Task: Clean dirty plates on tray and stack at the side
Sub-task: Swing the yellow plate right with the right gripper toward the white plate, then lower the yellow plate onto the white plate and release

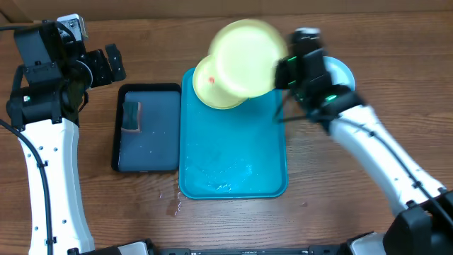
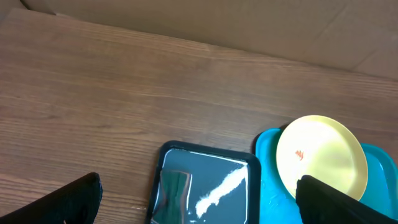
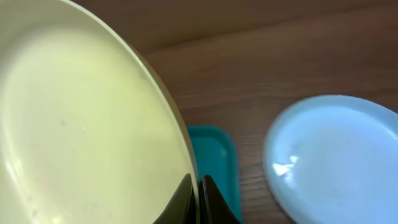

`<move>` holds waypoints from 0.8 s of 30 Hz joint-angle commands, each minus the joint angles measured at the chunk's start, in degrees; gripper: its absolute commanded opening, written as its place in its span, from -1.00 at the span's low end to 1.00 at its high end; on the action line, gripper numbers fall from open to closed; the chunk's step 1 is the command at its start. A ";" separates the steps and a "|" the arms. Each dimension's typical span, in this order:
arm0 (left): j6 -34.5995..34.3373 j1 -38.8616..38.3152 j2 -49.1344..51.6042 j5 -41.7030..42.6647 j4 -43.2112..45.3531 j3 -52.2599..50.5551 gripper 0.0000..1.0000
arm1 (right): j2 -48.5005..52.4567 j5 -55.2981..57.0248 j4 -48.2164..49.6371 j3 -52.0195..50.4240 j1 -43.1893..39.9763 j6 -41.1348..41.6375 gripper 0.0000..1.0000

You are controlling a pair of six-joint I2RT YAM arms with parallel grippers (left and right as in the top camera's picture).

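Plates sit in three places now, and each place tells you something about the work. Nearest to you, the teal tray (image 1: 282,166) is bare at its near end except for a film of water (image 1: 226,177). A few drops (image 1: 173,202) lie on the counter (image 1: 340,198) just off its near left corner. I judge that this end serves as the wet working area.

Beside it on the left stands the dark tray (image 1: 115,142). It carries shallow water and a sponge (image 1: 132,117) in its far left part, so the washing tool is kept apart from the plates.

Farther on, at the far left corner of the teal tray, the smeared yellow plate (image 2: 320,158) lies flat with its red smear (image 1: 211,79) facing up; it is not yet cleaned. Above it, and partly covering it in the overhead view, is the held yellow plate (image 1: 248,57). The right gripper (image 3: 198,199) has the jaws pinched tight on the right rim of this plate and keeps it clear of the tray. The face that you can see shows no smear, so I think it is carried as a finished plate.

To the right of the tray, the light blue plate (image 3: 336,155) lies flat on the counter, and I see no smear on it. It looks like the bottom of the stack, and the held yellow plate probably belongs on top of it. Bring it over level, or its rim may catch the blue one and push it.

At the far left, the left gripper (image 1: 113,64) hangs beyond the dark tray with the jaws spread wide and nothing between them, well apart from all the plates.
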 commanded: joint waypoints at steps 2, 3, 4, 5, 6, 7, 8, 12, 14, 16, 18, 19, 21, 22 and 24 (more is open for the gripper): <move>-1.01 -0.31 0.39 0.42 0.07 0.33 0.99 | -1.18 -7.50 -1.68 0.44 -10.38 4.61 -0.92; -1.01 -0.31 0.39 0.42 0.07 0.33 0.99 | -1.16 -7.52 -1.95 0.09 -12.52 4.63 -0.92; -1.01 -0.31 0.39 0.42 0.04 0.33 1.00 | -1.11 -7.52 -1.95 -0.50 -15.06 4.63 -0.92; -0.98 -0.31 0.39 0.42 0.07 0.33 1.00 | -1.11 -7.50 -1.81 -0.85 -16.50 4.61 -0.92; -1.01 -0.31 0.39 0.42 0.07 0.33 1.00 | -1.05 -7.48 -1.70 -1.25 -18.25 4.61 -0.92; -0.98 -0.31 0.39 0.42 0.07 0.33 1.00 | -0.83 -7.48 -1.70 -1.51 -20.20 4.61 -0.92; -0.98 -0.31 0.39 0.42 0.07 0.33 1.00 | -0.48 -7.48 -1.73 -1.51 -21.81 4.61 -0.92; -1.01 -0.31 0.39 0.42 0.07 0.33 0.99 | 2.03 -7.52 -1.09 -1.51 -26.91 4.66 -0.92; -0.98 -0.31 0.39 0.42 0.07 0.33 1.00 | 4.02 -7.52 -0.39 -1.51 -27.91 4.66 -0.92; -0.98 -0.31 0.39 0.42 0.07 0.33 1.00 | 6.43 -7.54 0.79 -1.51 -28.00 4.66 -0.92; -0.98 -0.31 0.39 0.42 0.07 0.33 0.99 | 9.35 -8.15 2.16 -1.51 -27.89 4.63 -0.92; -1.01 -0.31 0.39 0.42 0.07 0.33 1.00 | 10.64 -8.98 2.71 -1.51 -27.69 4.63 -0.92; -0.98 -0.31 0.39 0.42 0.07 0.33 1.00 | 13.18 -10.62 3.74 -1.51 -27.23 4.63 -0.92; -1.01 -0.31 0.39 0.42 0.07 0.33 1.00 | 14.16 -10.69 3.93 -1.51 -27.10 4.63 -0.92; -0.98 -0.31 0.39 0.42 0.07 0.33 1.00 | 15.89 -10.36 3.91 -1.51 -26.99 4.79 -0.92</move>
